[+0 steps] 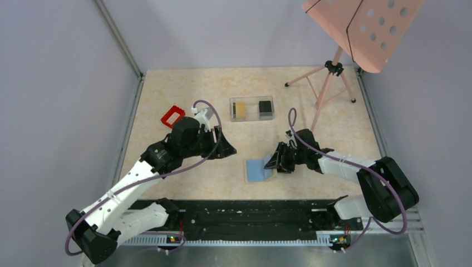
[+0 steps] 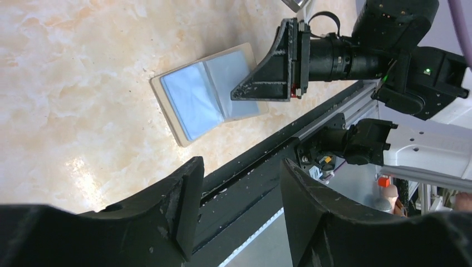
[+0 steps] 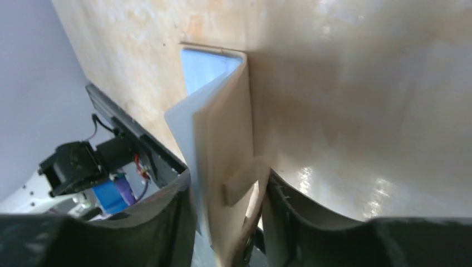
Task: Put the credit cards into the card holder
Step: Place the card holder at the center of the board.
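Note:
The card holder (image 1: pixel 257 170) lies open on the table, light blue lining up, in front of the right arm. My right gripper (image 1: pixel 274 161) is part open around its right flap, which stands raised. In the right wrist view the tan flap (image 3: pixel 222 128) stands upright between my fingers, with my gripper (image 3: pixel 228 194) around it. In the left wrist view the holder (image 2: pixel 200 94) has my right gripper (image 2: pixel 273 72) on its right half. A yellow-gold card (image 1: pixel 240 109) and a black card (image 1: pixel 265 107) sit in a clear box. My left gripper (image 1: pixel 225 149) is open and empty, left of the holder; its jaws (image 2: pixel 239 189) stand part open.
The clear plastic box (image 1: pixel 252 100) stands behind the holder at the table's middle. A small red frame (image 1: pixel 172 115) lies at the back left, near the left arm. A pink stand on a tripod (image 1: pixel 328 83) is at the back right. A black rail (image 1: pixel 245 214) runs along the near edge.

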Robot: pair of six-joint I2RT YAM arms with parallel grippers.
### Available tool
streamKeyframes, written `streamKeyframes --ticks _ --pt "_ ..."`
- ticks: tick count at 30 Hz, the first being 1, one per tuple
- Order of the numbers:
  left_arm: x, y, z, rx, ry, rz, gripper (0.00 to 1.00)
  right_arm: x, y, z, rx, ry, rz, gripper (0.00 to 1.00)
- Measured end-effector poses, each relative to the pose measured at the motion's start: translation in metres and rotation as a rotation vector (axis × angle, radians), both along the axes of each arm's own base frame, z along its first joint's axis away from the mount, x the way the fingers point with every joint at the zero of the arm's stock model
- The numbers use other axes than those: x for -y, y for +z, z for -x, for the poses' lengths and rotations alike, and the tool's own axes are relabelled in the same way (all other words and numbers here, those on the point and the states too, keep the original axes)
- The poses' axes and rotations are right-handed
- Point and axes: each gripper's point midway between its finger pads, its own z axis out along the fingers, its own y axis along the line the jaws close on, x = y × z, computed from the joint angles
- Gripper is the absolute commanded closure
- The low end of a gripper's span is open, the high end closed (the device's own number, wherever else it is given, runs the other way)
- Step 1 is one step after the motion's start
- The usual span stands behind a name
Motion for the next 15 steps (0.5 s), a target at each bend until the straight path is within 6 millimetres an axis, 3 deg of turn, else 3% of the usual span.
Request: streamKeyframes --ticks 3,6,10,15 --pt "-0.003 0.004 -0.002 0.012 0.025 0.005 0.41 0.009 -0.002 0.001 -0.003 -0.028 0.034 0.28" --pt "-0.006 0.007 -0.003 0.027 0.042 0.007 0.41 0.019 -0.002 0.004 0.01 -0.037 0.086 0.19" --pt "-0.007 0.005 -0.005 0.025 0.053 -0.002 0.4 0.034 -0.004 0.004 0.022 -0.037 0.188 0.18" --pt "-0.007 -0.004 -0.005 -0.006 0.057 -0.024 0.4 0.049 0.017 -0.012 0.111 -0.026 0.303 0.18"
